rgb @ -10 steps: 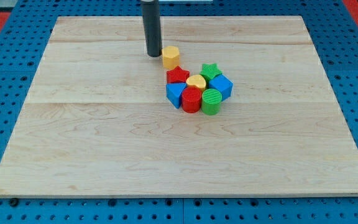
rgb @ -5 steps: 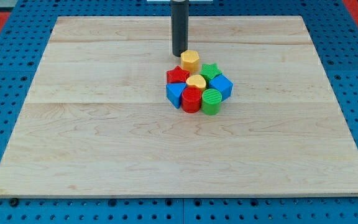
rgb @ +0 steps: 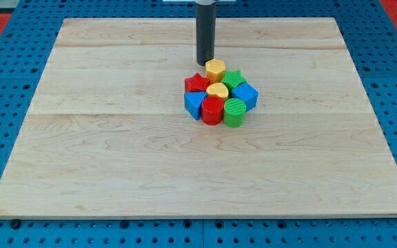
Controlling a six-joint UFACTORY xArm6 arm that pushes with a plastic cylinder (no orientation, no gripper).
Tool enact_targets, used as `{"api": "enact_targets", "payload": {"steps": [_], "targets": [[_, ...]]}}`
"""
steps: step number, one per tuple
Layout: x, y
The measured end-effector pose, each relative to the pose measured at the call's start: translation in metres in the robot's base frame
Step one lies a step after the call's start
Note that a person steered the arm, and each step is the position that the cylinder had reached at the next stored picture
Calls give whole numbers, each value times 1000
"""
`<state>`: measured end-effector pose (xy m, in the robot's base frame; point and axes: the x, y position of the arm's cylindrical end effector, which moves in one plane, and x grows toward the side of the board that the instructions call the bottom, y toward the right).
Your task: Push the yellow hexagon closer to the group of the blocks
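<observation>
The yellow hexagon (rgb: 216, 69) sits at the top of the block cluster, touching the red star (rgb: 196, 83), the yellow heart (rgb: 218, 90) and the green star (rgb: 233, 78). My tip (rgb: 205, 64) stands just to the upper left of the hexagon, right against it. The cluster also holds a blue cube (rgb: 245, 95), a blue block (rgb: 194, 104), a red cylinder (rgb: 212, 110) and a green cylinder (rgb: 234, 112).
The wooden board (rgb: 116, 151) lies on a blue pegboard. The rod (rgb: 206, 31) rises to the view's top edge above the cluster.
My tip moved right and slightly down, pushing the yellow hexagon from the cluster's upper left into contact with its top.
</observation>
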<state>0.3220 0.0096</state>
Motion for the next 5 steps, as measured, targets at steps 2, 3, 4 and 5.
{"api": "enact_targets", "payload": {"steps": [2,3,4,5], "targets": [[5,5],[-2,5],[-20,5],[-23,16]]}}
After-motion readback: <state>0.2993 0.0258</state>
